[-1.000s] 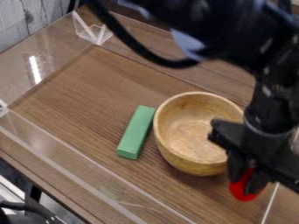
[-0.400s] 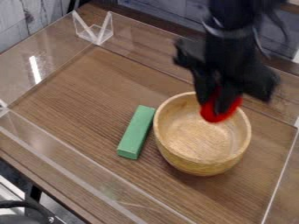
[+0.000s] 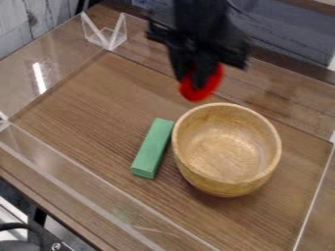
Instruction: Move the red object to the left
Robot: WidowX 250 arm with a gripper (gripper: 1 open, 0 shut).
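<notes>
The red object (image 3: 198,88) is a small bright red toy hanging in the air above the table, just left of and beyond the wooden bowl. My gripper (image 3: 199,80) is shut on the red object, coming down from above with its dark fingers on either side of it. The picture is motion-blurred, so the toy's leafy top is hidden between the fingers.
A wooden bowl (image 3: 228,149) stands at the right. A green rectangular block (image 3: 153,148) lies just left of the bowl. Low clear plastic walls (image 3: 53,74) edge the wooden table, with a clear bracket (image 3: 104,32) at the back left.
My gripper has carried the red object up from the table's right front, over the bowl, and leftward to a spot above the table behind the green block.
</notes>
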